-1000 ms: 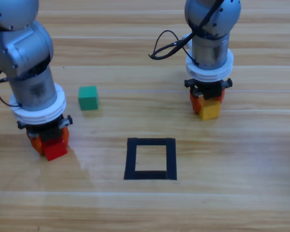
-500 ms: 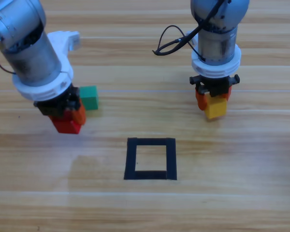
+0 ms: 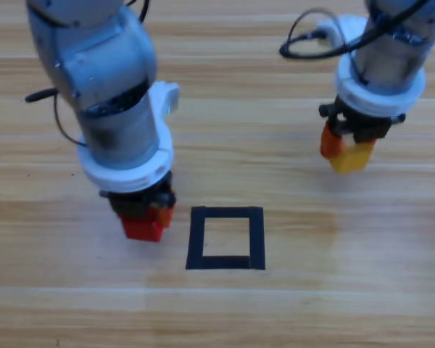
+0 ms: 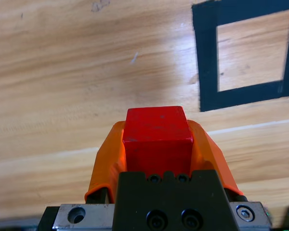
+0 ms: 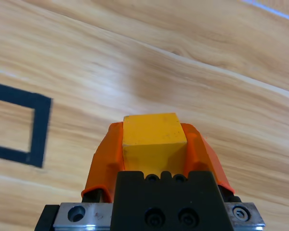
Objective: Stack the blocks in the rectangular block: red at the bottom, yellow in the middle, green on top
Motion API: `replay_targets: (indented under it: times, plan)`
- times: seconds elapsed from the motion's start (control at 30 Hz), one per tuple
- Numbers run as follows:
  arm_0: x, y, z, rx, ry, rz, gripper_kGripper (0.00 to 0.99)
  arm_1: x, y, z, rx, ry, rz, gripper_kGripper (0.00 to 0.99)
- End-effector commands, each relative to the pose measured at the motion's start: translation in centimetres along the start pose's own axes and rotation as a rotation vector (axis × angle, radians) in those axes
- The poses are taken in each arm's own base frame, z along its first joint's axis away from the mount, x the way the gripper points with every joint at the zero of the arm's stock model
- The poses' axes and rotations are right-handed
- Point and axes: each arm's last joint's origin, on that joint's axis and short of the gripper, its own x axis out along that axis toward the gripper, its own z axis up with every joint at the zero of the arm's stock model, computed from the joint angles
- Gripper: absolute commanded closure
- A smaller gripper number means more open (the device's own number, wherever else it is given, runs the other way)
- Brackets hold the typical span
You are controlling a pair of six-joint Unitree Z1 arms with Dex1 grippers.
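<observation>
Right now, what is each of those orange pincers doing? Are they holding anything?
Left pincer: closed on the small red cube, just left of the black tape frame.
Right pincer: closed on the small yellow cube.

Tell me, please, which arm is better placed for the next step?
The left. Red goes in first, and the left gripper holds the red cube just left of the tape frame. The right gripper holds the yellow cube farther off, up and to the right.
</observation>
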Motion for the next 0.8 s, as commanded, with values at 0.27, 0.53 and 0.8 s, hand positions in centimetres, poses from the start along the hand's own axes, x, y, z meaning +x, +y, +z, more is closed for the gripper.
replay_targets:
  times: [0.27, 0.53, 0.8]
  plan:
    - [5.3, -10.0, 2.4, -0.101, 0.115, 0.121, 0.990, -2.5, -0.9, -0.8, 0.092, -0.055, 0.034, 0.907]
    - [4.7, -10.9, 3.2, -0.152, 0.101, 0.047, 0.990, -2.1, -0.8, -0.7, 0.102, -0.047, 0.032, 0.907]
    - [4.9, -11.1, 3.4, -0.171, 0.093, 0.007, 0.990, -1.8, -0.8, -0.7, 0.107, -0.049, 0.032, 0.907]
